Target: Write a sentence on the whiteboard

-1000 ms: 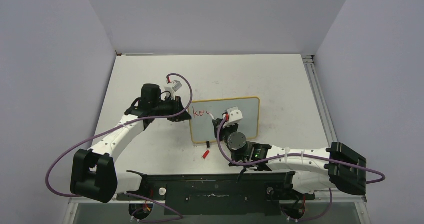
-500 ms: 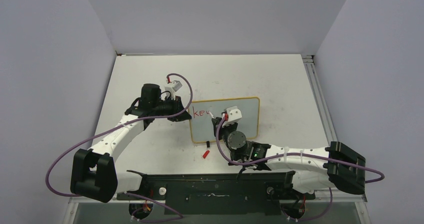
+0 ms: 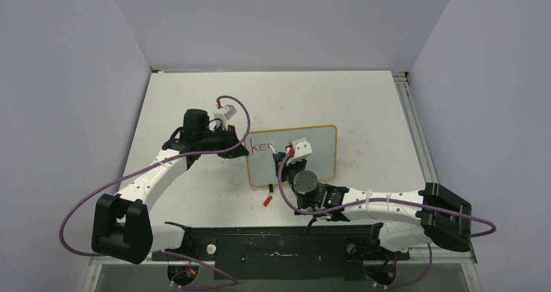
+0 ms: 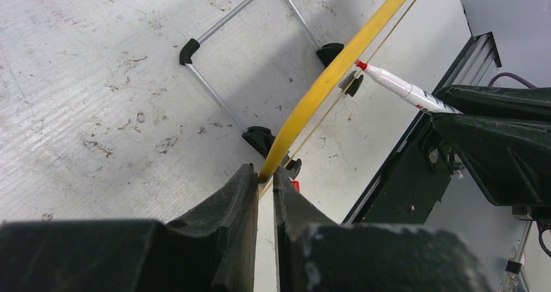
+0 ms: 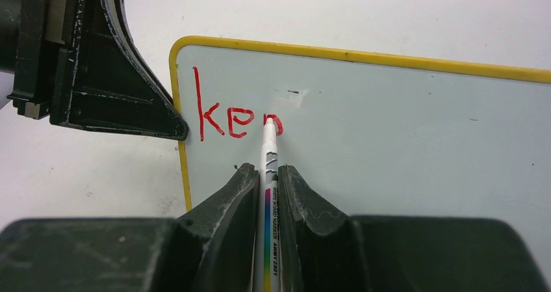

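Note:
The whiteboard point(image 3: 321, 154) stands tilted on the table, pale face, yellow frame. Its yellow edge shows in the left wrist view point(image 4: 338, 71). My left gripper point(image 3: 244, 150) point(image 4: 265, 172) is shut on the board's left edge. My right gripper point(image 3: 284, 160) point(image 5: 266, 170) is shut on a white marker point(image 5: 268, 147), its tip touching the board face point(image 5: 403, 129). The sentence point(image 5: 227, 119) point(image 3: 261, 147) reads "kee" in red at the upper left, with a fourth letter partly drawn at the tip. The marker also shows in the left wrist view point(image 4: 396, 87).
A red marker cap point(image 3: 267, 201) lies on the table in front of the board, beside a black foot point(image 3: 269, 188). The board's wire stand point(image 4: 214, 90) rests behind it. A black rail point(image 3: 279, 243) runs along the near edge. Walls enclose the table.
The red lettering has grown by a stroke at its right end. My right gripper has shifted slightly with the marker. The left gripper has not moved.

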